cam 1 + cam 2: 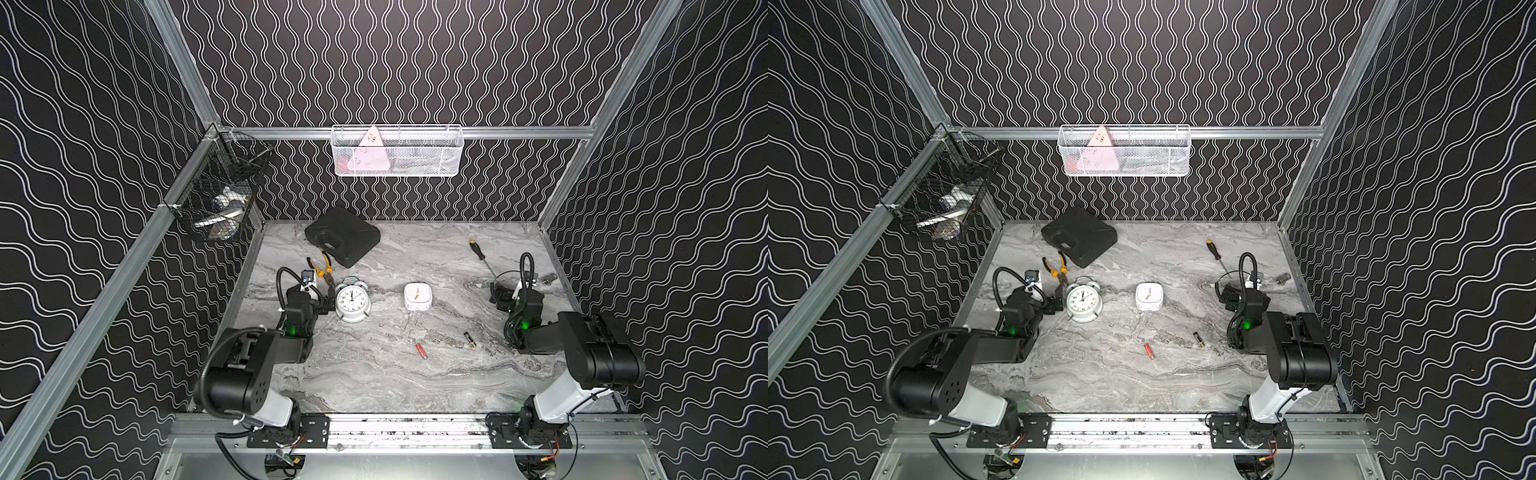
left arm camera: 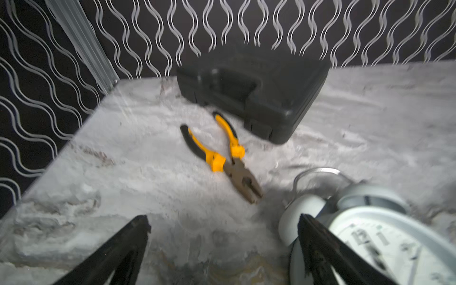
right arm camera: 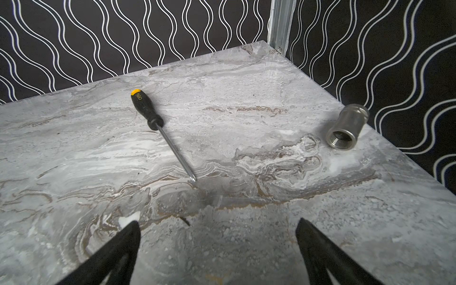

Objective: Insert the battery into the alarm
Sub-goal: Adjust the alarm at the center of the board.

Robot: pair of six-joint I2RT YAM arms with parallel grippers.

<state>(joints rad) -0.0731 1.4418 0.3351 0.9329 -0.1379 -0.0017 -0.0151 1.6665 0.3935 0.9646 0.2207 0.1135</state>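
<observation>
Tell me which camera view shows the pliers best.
Left wrist view: the pliers sit mid-frame, handles and jaws distinct, though slightly blurred. In both top views they are small and coarse. The right wrist view misses them.

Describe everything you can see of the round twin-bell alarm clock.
The alarm clock is white, seemingly metal, with a round dial, black numerals, two bells, a curved handle and small feet. It appears to lie face up on the marble table. The open left gripper is close beside it; contact is unclear.
</observation>
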